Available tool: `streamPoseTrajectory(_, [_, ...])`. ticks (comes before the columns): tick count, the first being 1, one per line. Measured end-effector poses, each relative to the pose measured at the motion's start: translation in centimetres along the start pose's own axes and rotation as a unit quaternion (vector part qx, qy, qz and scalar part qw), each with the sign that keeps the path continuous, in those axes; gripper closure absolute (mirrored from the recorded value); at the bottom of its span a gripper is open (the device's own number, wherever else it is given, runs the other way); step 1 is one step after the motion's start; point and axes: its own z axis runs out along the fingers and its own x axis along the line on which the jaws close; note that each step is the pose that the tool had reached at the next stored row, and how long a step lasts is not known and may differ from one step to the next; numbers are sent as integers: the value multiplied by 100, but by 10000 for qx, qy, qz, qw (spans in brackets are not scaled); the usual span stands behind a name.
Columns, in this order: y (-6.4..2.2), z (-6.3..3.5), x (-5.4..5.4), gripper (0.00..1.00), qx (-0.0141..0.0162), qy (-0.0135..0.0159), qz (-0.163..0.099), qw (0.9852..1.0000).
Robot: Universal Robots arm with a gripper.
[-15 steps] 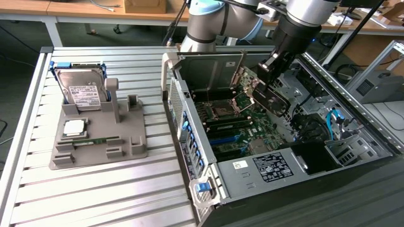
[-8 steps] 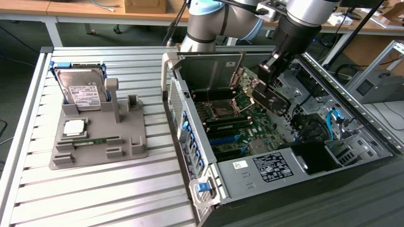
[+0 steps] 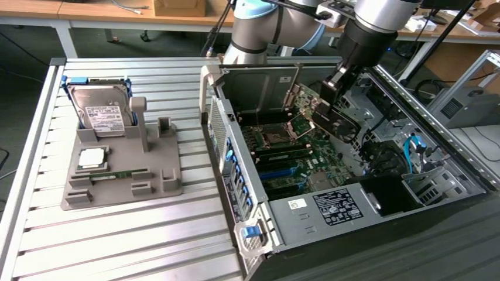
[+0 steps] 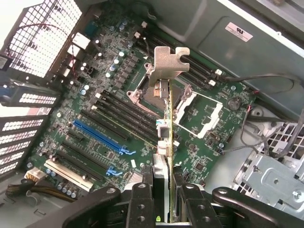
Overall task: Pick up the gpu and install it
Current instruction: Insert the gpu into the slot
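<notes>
Claw [image 4: 162,183] clamped on the gpu [image 4: 167,137], with dark jointed fingers [image 4: 142,197] pressing either face of a thin green card seen edge-on. Long axis of the card running straight out from the claw toward a notched, stamped silver bracket [image 4: 167,64] at the far end. Card hanging above the motherboard [image 4: 109,114], apart from it and seated in no slot. Underneath, a green board studded with small cylinders and ranked with black slots. One long blue slot [image 4: 102,135] off to one side, lying at an angle to the card's edge. Square metal-framed socket [image 4: 199,111] close beside the card. Upper right of the exterior view: claw [image 3: 334,88] and tilted gpu [image 3: 332,120] inside an open steel case [image 3: 297,216]. At the exterior view's left, well apart, a grey moulded tray [image 3: 125,187] with a boxy hard drive [image 3: 102,111].
</notes>
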Motion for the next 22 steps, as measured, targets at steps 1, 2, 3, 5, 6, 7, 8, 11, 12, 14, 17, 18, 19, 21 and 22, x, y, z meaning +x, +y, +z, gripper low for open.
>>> streamPoseTrajectory(1, [0, 0, 0, 73, -1, 1, -27, 10000])
streamPoseTrajectory(2, [0, 0, 0, 73, -1, 2, -54, 10000])
streamPoseTrajectory(3, [0, 0, 0, 73, -2, 2, -84, 10000])
streamPoseTrajectory(5, [0, 0, 0, 73, -3, 4, -136, 9999])
streamPoseTrajectory(6, [0, 0, 0, 73, -4, 5, -163, 9999])
streamPoseTrajectory(7, [0, 0, 0, 73, -5, 6, -201, 9998])
streamPoseTrajectory(8, [0, 0, 0, 73, -6, 7, -240, 9997])
streamPoseTrajectory(11, [0, 0, 0, 73, -8, 10, -321, 9995])
streamPoseTrajectory(12, [0, 0, 0, 73, -9, 11, -351, 9994])
streamPoseTrajectory(14, [0, 0, 0, 73, -10, 13, -404, 9992])
streamPoseTrajectory(17, [0, 0, 0, 73, -12, 15, -478, 9989])
streamPoseTrajectory(18, [0, 0, 0, 73, -12, 16, -505, 9987])
streamPoseTrajectory(19, [0, 0, 0, 73, -13, 16, -527, 9986])
streamPoseTrajectory(21, [0, 0, 0, 73, -15, 18, -580, 9983])
streamPoseTrajectory(22, [0, 0, 0, 73, -15, 19, -606, 9982])
